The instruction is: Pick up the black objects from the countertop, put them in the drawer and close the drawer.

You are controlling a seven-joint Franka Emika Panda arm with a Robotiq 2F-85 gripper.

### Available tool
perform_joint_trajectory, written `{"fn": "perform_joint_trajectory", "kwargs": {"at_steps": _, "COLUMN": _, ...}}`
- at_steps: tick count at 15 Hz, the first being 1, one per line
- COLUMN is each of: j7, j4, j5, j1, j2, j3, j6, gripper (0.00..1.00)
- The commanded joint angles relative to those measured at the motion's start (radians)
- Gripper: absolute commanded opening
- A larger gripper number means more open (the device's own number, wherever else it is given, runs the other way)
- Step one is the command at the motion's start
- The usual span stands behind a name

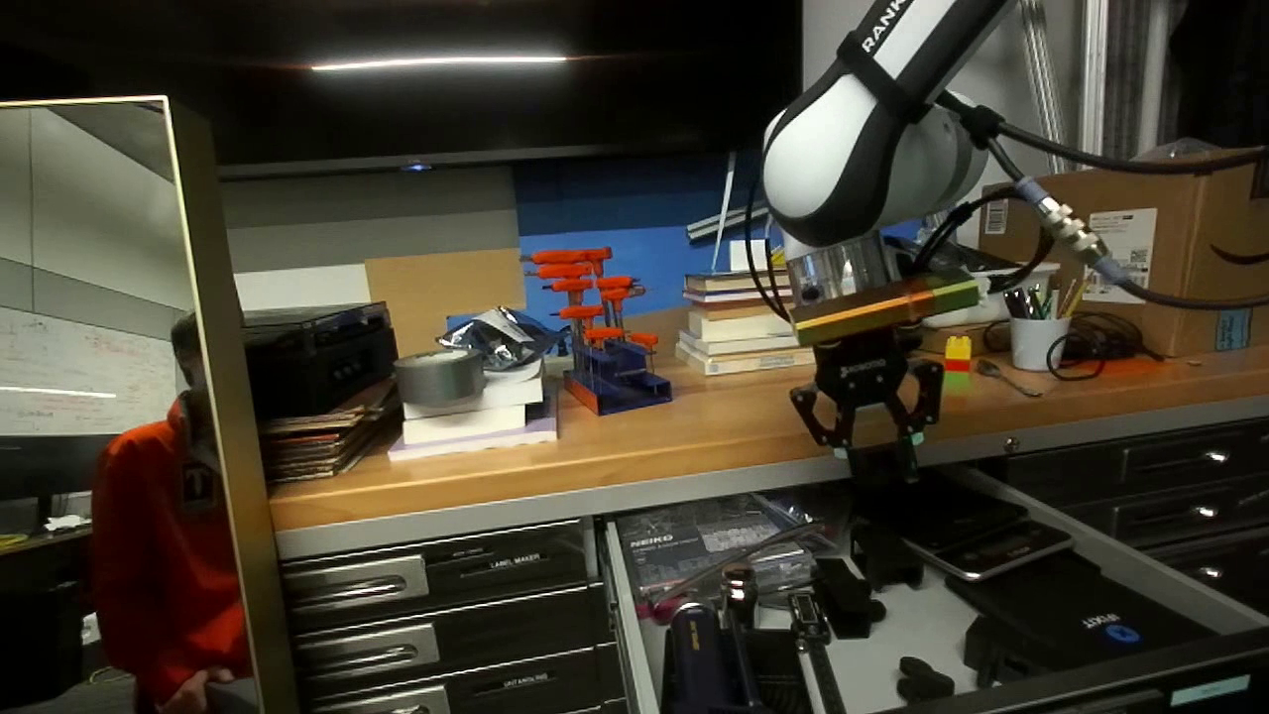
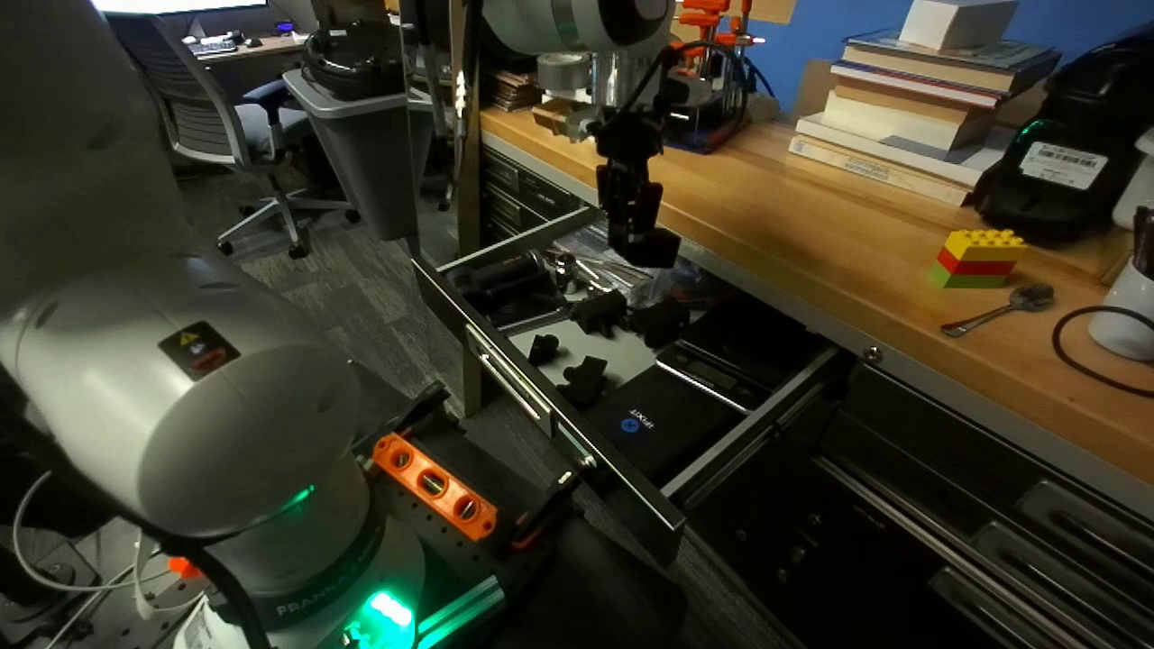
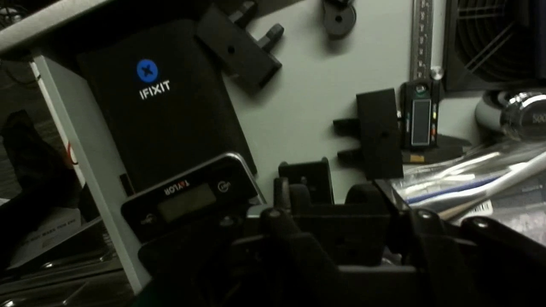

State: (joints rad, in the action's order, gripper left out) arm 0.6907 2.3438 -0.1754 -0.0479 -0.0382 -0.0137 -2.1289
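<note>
The drawer stands pulled out below the countertop. My gripper is above the drawer's back part, by the countertop's front edge. It is shut on a black block, which also shows between the fingers in the wrist view. Several black objects lie in the drawer: in the wrist view a pronged block, another pronged block, a small rounded piece and a block partly hidden by the fingers. I see no small black blocks on the countertop.
The drawer also holds a kitchen scale, an IFIXIT pad, calipers and plastic bags. On the countertop are a red-handled tool rack, books, toy bricks, a spoon and a cup.
</note>
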Motion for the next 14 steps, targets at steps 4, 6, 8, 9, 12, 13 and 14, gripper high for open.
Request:
{"fn": "perform_joint_trajectory", "kwargs": {"at_steps": 4, "j7": 0.087, "j4": 0.203, "j5": 0.004, "j1": 0.004, "j2": -0.068, "j3": 0.050, "j6": -0.162, "gripper": 0.25}}
{"fn": "perform_joint_trajectory", "kwargs": {"at_steps": 6, "j7": 0.163, "j4": 0.247, "j5": -0.010, "j1": -0.002, "j2": -0.052, "j3": 0.069, "j6": -0.238, "gripper": 0.25}}
{"fn": "perform_joint_trajectory", "kwargs": {"at_steps": 8, "j7": 0.261, "j4": 0.281, "j5": -0.044, "j1": -0.001, "j2": -0.041, "j3": 0.087, "j6": -0.301, "gripper": 0.25}}
{"fn": "perform_joint_trajectory", "kwargs": {"at_steps": 9, "j7": 0.313, "j4": 0.298, "j5": -0.055, "j1": 0.000, "j2": -0.041, "j3": 0.093, "j6": -0.331, "gripper": 0.25}}
{"fn": "perform_joint_trajectory", "kwargs": {"at_steps": 12, "j7": 0.523, "j4": 0.345, "j5": -0.139, "j1": 0.004, "j2": -0.060, "j3": 0.111, "j6": -0.386, "gripper": 0.25}}
{"fn": "perform_joint_trajectory", "kwargs": {"at_steps": 13, "j7": 0.583, "j4": 0.351, "j5": -0.170, "j1": 0.005, "j2": -0.058, "j3": 0.113, "j6": -0.397, "gripper": 0.25}}
{"fn": "perform_joint_trajectory", "kwargs": {"at_steps": 14, "j7": 0.640, "j4": 0.353, "j5": -0.198, "j1": 0.006, "j2": -0.054, "j3": 0.116, "j6": -0.403, "gripper": 0.25}}
